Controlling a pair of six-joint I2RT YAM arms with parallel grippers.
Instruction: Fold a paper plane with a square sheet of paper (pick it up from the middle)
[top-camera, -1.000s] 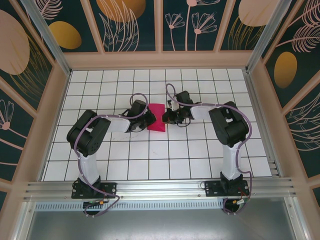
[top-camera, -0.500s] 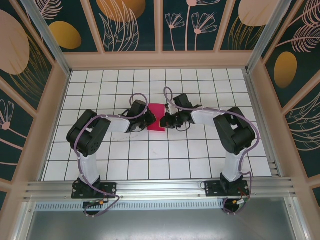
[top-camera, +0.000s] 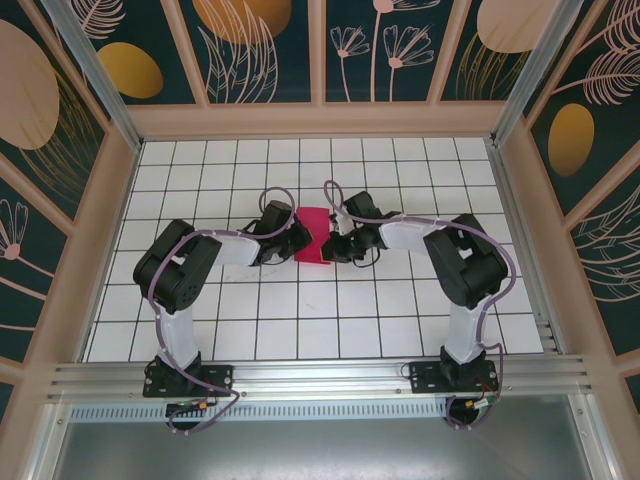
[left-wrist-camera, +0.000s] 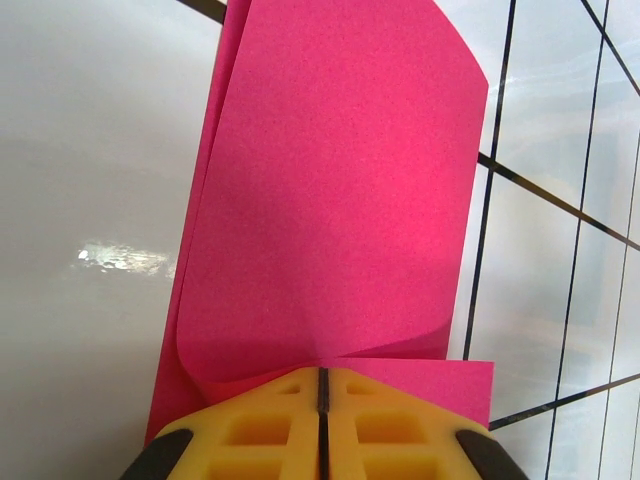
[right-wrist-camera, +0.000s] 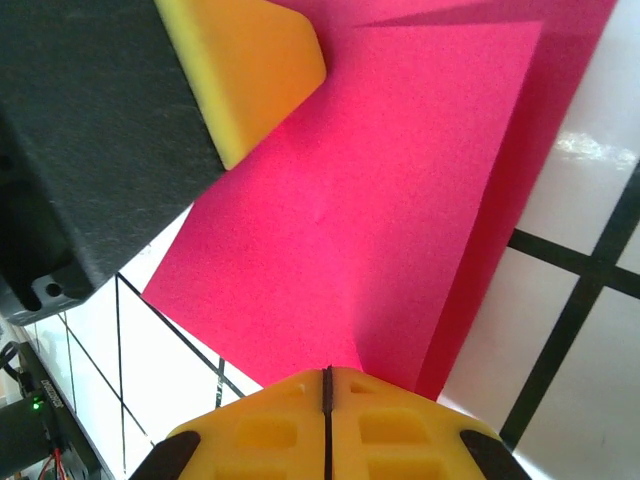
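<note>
The square sheet of paper (top-camera: 311, 238) is magenta-pink and lies bent double on the white grid floor between the two arms. In the left wrist view its upper layer (left-wrist-camera: 330, 190) curls over the lower one. My left gripper (left-wrist-camera: 322, 372) is shut on the sheet's near edge, where the curl starts. From the opposite side my right gripper (right-wrist-camera: 326, 370) is shut on the sheet (right-wrist-camera: 350, 200), pinching a raised ridge of it. From above, the left gripper (top-camera: 296, 238) and the right gripper (top-camera: 330, 244) sit at the sheet's two sides. The left gripper's yellow finger (right-wrist-camera: 250, 70) touches the near edge.
The floor is a white tiled grid (top-camera: 300, 310) inside a wooden frame, with patterned walls (top-camera: 250, 50) all round. An aluminium rail (top-camera: 320, 375) with both arm bases runs along the near edge. The right arm's elbow (top-camera: 465, 255) stands high to the right.
My right gripper has shifted slightly towards the near side, and the sheet between the grippers looks about the same. The left arm has stayed put.
</note>
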